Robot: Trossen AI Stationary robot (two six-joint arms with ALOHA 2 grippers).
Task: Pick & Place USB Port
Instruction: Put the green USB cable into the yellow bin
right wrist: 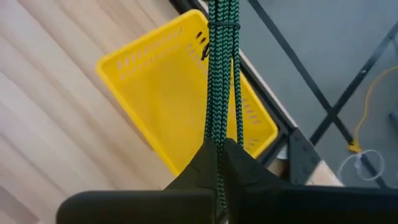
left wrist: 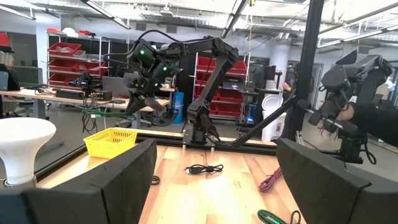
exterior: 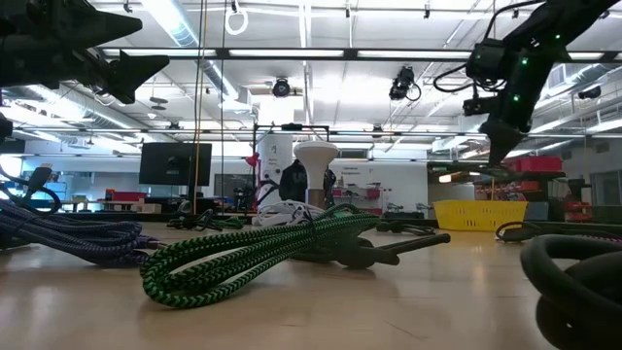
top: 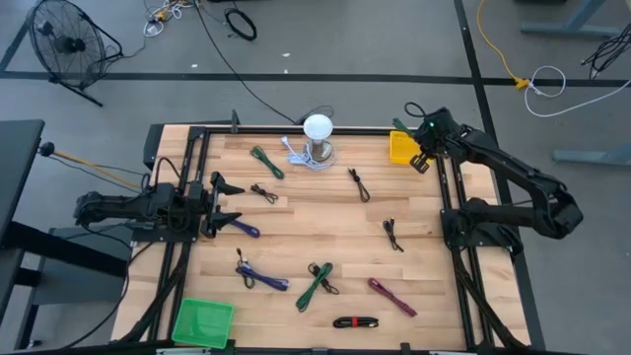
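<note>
The right gripper (right wrist: 219, 149) is clamped on a bundled green-and-black braided cable (right wrist: 222, 68), which hangs from its closed fingers directly over the yellow perforated plastic basket (right wrist: 168, 93) at the far right corner of the pale wooden slatted table (top: 325, 212). In the high view the right gripper (top: 422, 148) sits at the basket's (top: 400, 148) edge, so this cable looks carried to its destination but not yet let go; the step in hand seems to be the drop itself. The inside of the basket shows bare yellow in the right wrist view, so probably nothing has been delivered so far, though part of its floor is hidden behind the cable. Much is left: spread over the table lie another green braided cable (top: 315, 285), a blue-purple cable (top: 262, 278), a magenta cable (top: 392, 297), a black cable with a red band (top: 356, 322), and several thin black leads such as the one near the right side (top: 393, 235). The left gripper (top: 219, 207) waits at the table's left edge with its fingers spread wide and nothing between them. A green plastic tray (top: 203, 322) stands at the near left corner, its contents too small to judge.
</note>
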